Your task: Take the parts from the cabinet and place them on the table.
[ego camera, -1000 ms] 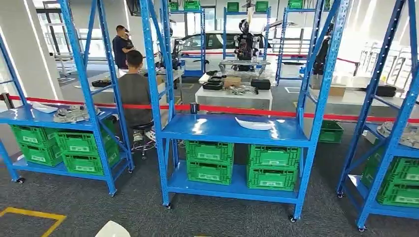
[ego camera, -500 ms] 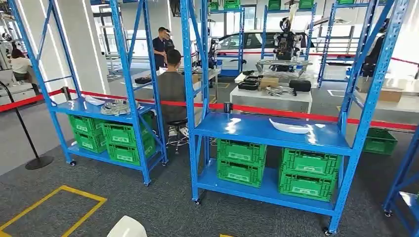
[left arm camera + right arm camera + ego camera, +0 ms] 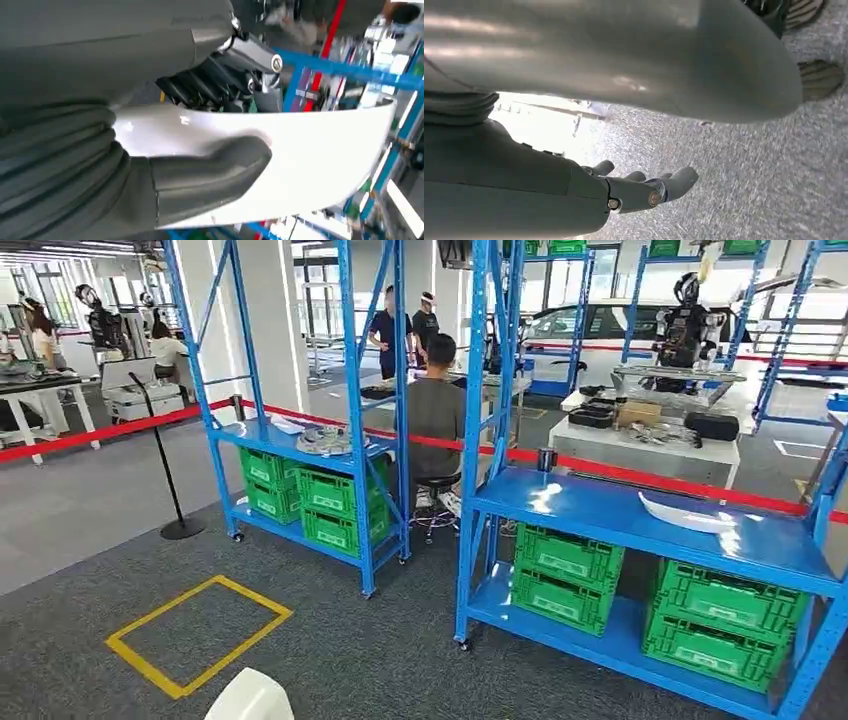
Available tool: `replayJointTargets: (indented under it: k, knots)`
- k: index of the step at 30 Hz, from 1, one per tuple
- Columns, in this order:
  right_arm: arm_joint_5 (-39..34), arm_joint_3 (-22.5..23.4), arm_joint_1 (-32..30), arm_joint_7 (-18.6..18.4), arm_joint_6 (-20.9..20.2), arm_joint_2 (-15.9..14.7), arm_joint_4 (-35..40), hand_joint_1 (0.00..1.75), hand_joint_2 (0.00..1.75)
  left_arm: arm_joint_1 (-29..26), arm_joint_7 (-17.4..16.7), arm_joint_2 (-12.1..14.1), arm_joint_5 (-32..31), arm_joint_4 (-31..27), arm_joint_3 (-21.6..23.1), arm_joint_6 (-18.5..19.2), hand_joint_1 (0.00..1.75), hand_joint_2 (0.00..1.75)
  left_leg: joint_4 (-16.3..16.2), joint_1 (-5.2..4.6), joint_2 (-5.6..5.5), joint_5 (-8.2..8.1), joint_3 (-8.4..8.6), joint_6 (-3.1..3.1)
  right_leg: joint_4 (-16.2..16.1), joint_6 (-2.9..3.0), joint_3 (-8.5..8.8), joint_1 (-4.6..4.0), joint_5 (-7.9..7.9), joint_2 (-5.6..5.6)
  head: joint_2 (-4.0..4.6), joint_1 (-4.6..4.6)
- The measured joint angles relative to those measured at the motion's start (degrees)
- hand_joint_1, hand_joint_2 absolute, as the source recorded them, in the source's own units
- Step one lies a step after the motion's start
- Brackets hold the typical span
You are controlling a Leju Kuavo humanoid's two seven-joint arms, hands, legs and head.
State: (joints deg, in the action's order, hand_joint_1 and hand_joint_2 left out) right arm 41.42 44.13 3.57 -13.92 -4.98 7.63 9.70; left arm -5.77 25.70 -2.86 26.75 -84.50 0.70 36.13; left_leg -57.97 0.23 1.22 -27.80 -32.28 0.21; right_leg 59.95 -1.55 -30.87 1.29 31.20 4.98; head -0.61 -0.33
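head view looks down on racks (image 3: 620,520); wrist views close.

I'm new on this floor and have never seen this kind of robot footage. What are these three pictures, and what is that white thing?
They come from one two-legged robot with two arms, each ending in a hand. The wide picture is its head camera, looking forward and down at blue shelving racks with green crates below; a white curved part lies on the nearer rack's shelf. People sit and stand behind a red barrier tape.

The other two come from cameras at its wrists, so they look turned. In the left wrist view, the left hand grips a white curved part, whose tip shows low in the head view. In the right wrist view, the right hand hangs over grey carpet, holding nothing.
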Motion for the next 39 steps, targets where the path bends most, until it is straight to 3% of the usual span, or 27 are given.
replayJointTargets:
  k: [1,3,4,5,6,8,9,10,13,14,16,17,18,20,21,23,24,25,29,30,31,32,34,35,36,38,39]
  knots:
    - [-0.2,0.0,-0.1,0.1,0.0,0.1,0.0,0.00,0.00,0.4,0.0,0.0,0.0,0.1,-0.2,0.0,1.75,1.75,-0.1,0.06,-0.64,0.23,-0.12,0.35,3.4,0.05,-1.44,0.02,2.22,-2.53,0.00,0.02]
    - [-0.2,0.0,-0.3,0.2,0.0,0.1,0.0,0.00,0.00,0.4,0.0,-0.2,0.0,0.2,-0.2,0.0,1.75,1.75,-0.1,-0.08,-2.20,0.47,-0.31,0.78,12.6,0.00,-5.81,0.00,6.12,-4.51,0.00,0.24]
    - [-0.2,0.1,-0.5,0.2,0.0,0.1,0.0,0.00,0.00,0.4,0.0,-0.2,0.0,0.2,-0.3,0.0,1.75,1.75,-0.2,-0.16,-3.14,0.48,-0.33,0.78,15.8,-0.05,-7.64,-0.01,6.44,-4.70,0.00,0.28]
    - [-0.2,0.4,-0.5,0.1,0.0,0.1,0.0,0.00,0.00,0.4,0.1,-0.2,0.0,0.3,-0.7,-0.1,1.75,1.75,-0.3,-0.20,-4.08,0.47,-0.32,0.78,16.0,-0.05,-8.19,0.00,5.27,-4.79,0.00,0.28]
    - [-0.2,0.5,-0.5,0.0,0.0,0.1,0.0,0.00,0.00,0.4,0.1,-0.2,0.0,0.4,-1.0,-0.2,1.75,1.75,-0.4,-0.20,-4.91,0.44,-0.31,0.77,13.8,0.04,-7.57,0.01,3.31,-4.89,0.00,0.28]
    - [-0.2,0.5,-0.5,0.0,0.0,0.1,0.0,0.00,0.00,0.5,0.2,-0.2,0.0,0.3,-1.6,-0.3,1.75,1.75,-0.9,-0.13,-6.61,0.29,-0.36,0.52,4.7,0.24,-3.96,0.23,-1.85,-5.95,0.00,0.28]
    - [-0.2,0.6,-0.5,0.0,0.0,0.1,0.0,0.00,0.00,0.7,0.3,-0.2,0.2,0.3,-1.8,-0.3,1.75,1.75,-1.2,-0.01,-7.32,0.16,-0.60,0.26,0.7,0.39,-2.35,0.46,-2.63,-8.60,0.00,0.31]
    - [-0.2,0.6,-0.5,0.2,0.0,0.2,0.0,0.00,0.00,0.9,0.3,-0.2,0.3,0.3,-2.0,-0.3,1.75,1.75,-1.6,-0.33,-8.11,-0.09,-1.02,-0.32,-0.1,0.34,-2.06,0.34,-1.94,-9.92,0.00,0.28]
    - [-0.1,0.6,-0.2,0.2,0.0,0.2,0.0,0.00,0.00,0.6,0.3,-0.2,0.6,0.3,-3.3,-0.3,1.75,1.75,-0.8,0.18,-9.87,0.43,-1.72,-1.72,-0.1,1.33,-1.96,-0.23,-2.02,-7.89,0.00,0.26]
    - [0.0,0.6,-0.2,0.2,0.0,0.4,0.0,0.00,0.00,0.5,0.3,-0.1,0.7,0.1,-3.8,-0.3,1.75,1.75,-0.8,0.20,-10.21,0.53,-1.77,-2.09,-0.7,1.98,-1.82,0.26,-2.51,-7.07,0.00,0.22]
    - [0.3,0.6,-0.4,0.2,0.0,0.5,0.0,0.00,0.00,0.4,0.4,-0.1,0.7,0.0,-4.4,-0.4,1.75,1.75,-4.2,-0.01,-3.76,-2.17,-3.15,-2.11,-1.4,2.74,-1.55,0.13,-2.92,-5.60,0.00,-0.11]
    - [0.4,0.7,-0.6,0.2,0.0,0.5,0.0,0.00,0.00,0.5,0.4,-0.1,0.7,0.0,-4.5,-0.4,1.75,1.75,-8.2,0.10,-2.39,-4.82,-5.03,-2.39,-1.5,2.97,-1.61,0.00,-2.92,-4.66,0.00,-0.11]
    - [0.4,0.7,-0.7,0.2,-0.1,0.5,0.0,0.00,0.00,0.4,0.3,-0.1,0.7,0.0,-4.6,-0.4,1.75,1.75,-12.7,0.23,-1.97,-7.07,-7.06,-2.63,-1.4,3.04,-1.69,-0.11,-2.88,-3.74,0.00,-0.15]
    - [0.4,0.7,-0.7,0.2,-0.2,0.5,0.0,0.00,0.00,0.3,0.0,-0.1,0.9,0.2,-5.2,-0.6,1.75,1.75,-17.5,0.47,-1.77,-8.38,-9.11,-3.02,-1.4,3.05,-1.81,-0.14,-2.82,-2.08,0.00,-0.15]
    - [0.3,0.7,-0.7,0.2,-0.2,0.5,0.0,0.00,0.00,0.4,-0.2,-0.1,1.1,0.4,-5.5,-0.7,1.75,1.75,-16.1,0.58,-1.57,-7.11,-8.24,-3.16,-1.4,3.00,-1.79,-0.13,-2.79,-1.26,0.00,-0.22]
    - [0.3,0.8,-0.6,0.2,-0.2,0.6,0.0,0.00,0.00,0.7,-0.5,-0.1,1.3,0.6,-5.8,-0.7,1.75,1.75,-7.2,0.76,-0.05,-2.64,-3.23,-3.26,-1.3,2.67,-1.64,-0.09,-2.58,0.32,0.00,-0.24]
    - [0.3,0.8,-0.6,0.2,-0.2,0.7,0.0,0.00,0.00,0.9,-0.5,-0.1,1.3,0.6,-5.9,-0.7,1.75,1.75,-2.2,0.74,2.61,-1.03,-0.31,-3.18,-1.0,2.37,-1.49,-0.15,-2.39,0.98,0.00,-0.24]
    - [0.3,0.8,-0.6,0.2,-0.2,0.7,0.0,0.00,0.00,1.1,-0.5,-0.2,1.3,0.7,-5.9,-0.7,1.75,1.75,-1.0,0.49,4.85,-1.23,0.14,-2.67,-0.6,1.85,-1.44,-0.64,-2.01,1.51,0.00,-0.24]
    - [0.3,0.8,-0.3,0.0,-0.4,0.8,0.0,0.00,0.00,1.1,-0.7,-0.2,1.5,0.8,-6.4,-0.7,1.75,1.75,-0.6,0.12,1.41,-0.67,-0.37,-0.97,-1.1,0.30,-0.33,-0.24,-1.71,4.23,0.00,-0.02]
    - [0.4,0.8,-0.2,0.0,-0.6,0.8,0.0,0.00,0.00,1.1,-0.8,-0.4,1.5,0.7,-6.6,-0.7,1.75,1.75,-0.3,0.48,0.67,-0.33,0.38,-0.56,-0.5,-0.07,-0.27,0.22,-1.18,2.55,0.00,0.00]
    - [0.4,0.8,-0.2,0.0,-0.7,0.9,0.0,0.00,0.00,1.4,-0.9,-0.4,1.6,0.6,-6.8,-0.8,1.75,1.75,-0.2,0.53,0.02,-0.13,0.23,-0.29,1.5,-0.15,-1.10,0.28,0.38,-1.07,0.00,0.02]
    - [0.4,0.8,-0.3,0.4,-0.9,0.9,0.0,0.00,0.00,1.7,-0.9,-0.6,1.6,0.6,-6.8,-0.8,1.75,1.75,-0.2,0.53,-0.73,0.00,0.08,-0.08,5.2,-0.09,-2.81,0.26,2.50,-2.90,0.00,0.11]
    - [1.0,0.8,-0.6,0.7,-1.4,0.9,0.0,0.00,0.00,1.7,-1.2,-1.1,1.8,0.6,-6.9,-0.9,1.75,1.75,-0.3,0.39,-2.60,0.07,0.00,0.15,14.4,-0.10,-7.34,0.06,6.16,-4.51,0.00,0.22]
    - [1.3,0.8,-0.6,0.7,-1.5,0.9,0.0,0.00,0.00,1.5,-1.2,-1.1,1.9,0.6,-7.1,-1.0,1.75,1.75,-0.4,0.33,-3.53,0.06,0.01,0.15,16.4,-0.03,-8.61,-0.05,6.06,-4.66,0.00,0.22]
    - [1.8,0.8,-0.7,0.5,-1.8,0.9,0.0,0.00,0.00,1.3,-1.2,-1.1,2.1,0.6,-7.5,-1.0,1.75,1.75,-0.4,0.30,-4.40,0.04,0.05,0.15,15.5,0.12,-8.56,-0.12,4.61,-4.71,0.00,0.24]
    - [2.3,0.8,-0.6,0.5,-1.9,0.9,0.0,0.00,0.00,0.5,-0.9,-1.1,2.6,0.6,-8.4,-1.0,1.75,1.75,-0.7,0.33,-6.11,-0.09,0.13,-0.06,7.6,0.49,-5.56,-0.08,-0.58,-5.45,0.00,0.24]
    - [2.6,0.8,-0.6,0.6,-2.1,0.9,0.0,0.00,0.00,0.1,-0.6,-1.1,2.8,0.6,-8.8,-1.0,1.75,1.75,-0.9,0.41,-6.91,-0.24,0.04,-0.30,2.6,0.62,-3.42,0.07,-2.99,-7.38,0.00,0.24]
